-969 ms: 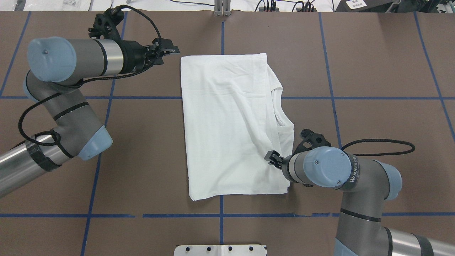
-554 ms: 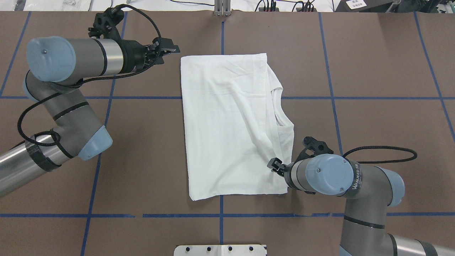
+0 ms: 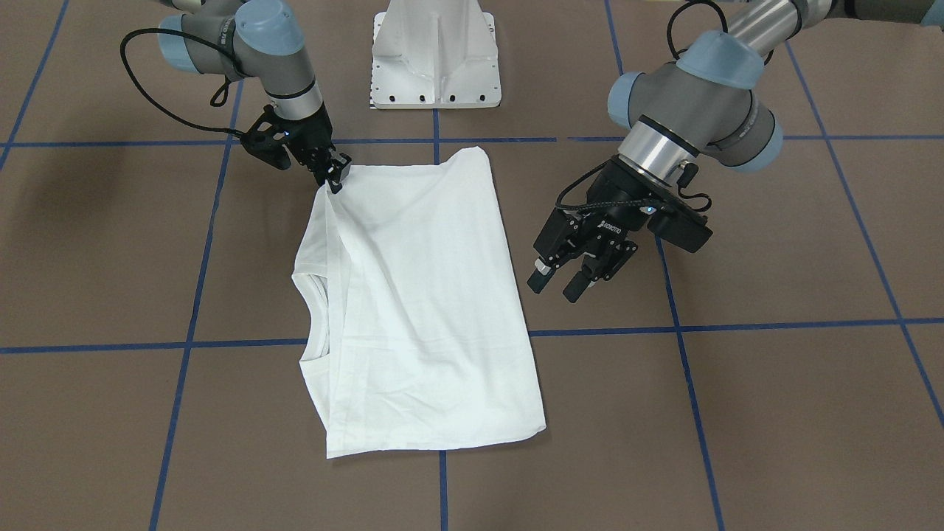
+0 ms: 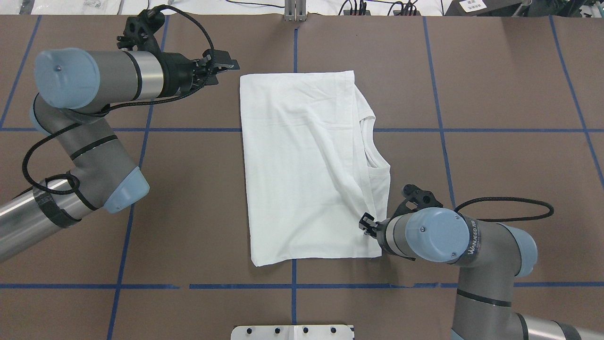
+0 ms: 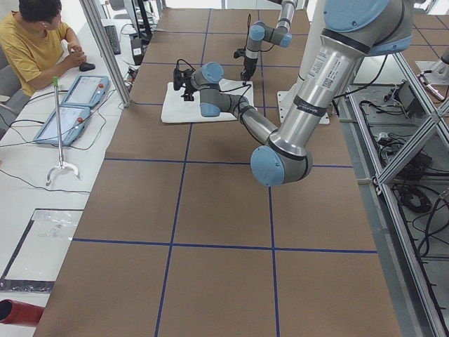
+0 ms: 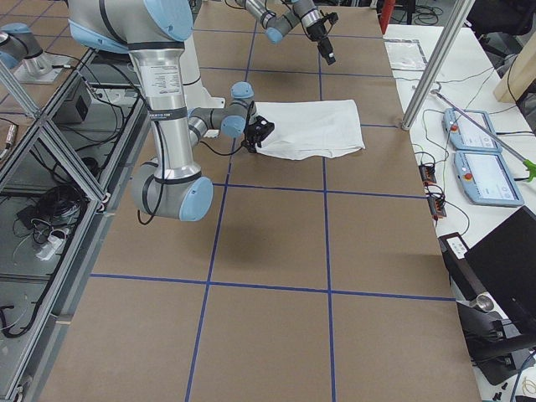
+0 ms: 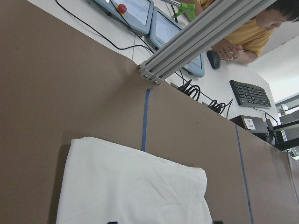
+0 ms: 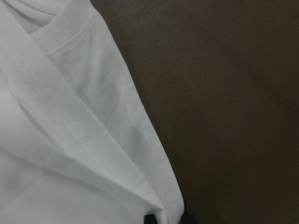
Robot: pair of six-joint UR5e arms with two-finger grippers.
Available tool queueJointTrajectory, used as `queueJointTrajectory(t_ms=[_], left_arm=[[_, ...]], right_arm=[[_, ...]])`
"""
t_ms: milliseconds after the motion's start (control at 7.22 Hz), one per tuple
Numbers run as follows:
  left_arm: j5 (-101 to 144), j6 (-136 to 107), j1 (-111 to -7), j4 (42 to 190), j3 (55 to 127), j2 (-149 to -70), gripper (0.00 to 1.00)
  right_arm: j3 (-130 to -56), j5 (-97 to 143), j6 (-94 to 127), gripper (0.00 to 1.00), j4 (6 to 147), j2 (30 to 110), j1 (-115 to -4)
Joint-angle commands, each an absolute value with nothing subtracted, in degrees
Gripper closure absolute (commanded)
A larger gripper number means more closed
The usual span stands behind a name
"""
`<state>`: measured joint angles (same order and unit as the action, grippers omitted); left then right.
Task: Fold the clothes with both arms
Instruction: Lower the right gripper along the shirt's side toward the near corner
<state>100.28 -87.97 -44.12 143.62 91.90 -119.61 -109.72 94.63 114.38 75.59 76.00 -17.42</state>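
Note:
The white T-shirt point(image 4: 302, 165) lies folded flat on the brown table, its collar point(image 4: 370, 141) on the right edge. No black text shows on the shirt. My right gripper point(image 4: 366, 222) is at the shirt's near right corner, low on the table, and closing on the hem there; it also shows in the front-facing view point(image 3: 335, 177). The right wrist view shows the folded hem point(image 8: 93, 140) running down between the fingertips. My left gripper point(image 4: 222, 66) is open and empty, held above the table just left of the shirt's far left corner; it also shows in the front-facing view point(image 3: 571, 280).
The white pedestal base point(image 4: 292, 332) stands at the table's near edge. Blue tape lines point(image 4: 188, 130) grid the brown table. A metal post point(image 4: 295, 12) and cables are at the far edge. An operator point(image 5: 38, 42) sits beyond it with two tablets point(image 5: 74, 105).
My right gripper has moved along the shirt's right edge towards the near corner and lower. The left arm and the shirt have hardly moved.

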Motion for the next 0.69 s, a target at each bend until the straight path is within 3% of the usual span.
queueJointTrajectory(t_ms=[0, 554], left_arm=[[100.28, -87.98, -44.12, 143.61, 92.28, -119.53, 0.26], [100.89, -95.82, -40.2, 142.31, 95.51, -118.66, 0.26]], right_arm=[[-112.39, 94.66, 114.61, 1.0, 75.67, 77.42, -17.23], [-116.01, 95.1, 116.62, 1.0, 75.67, 79.28, -16.44]])
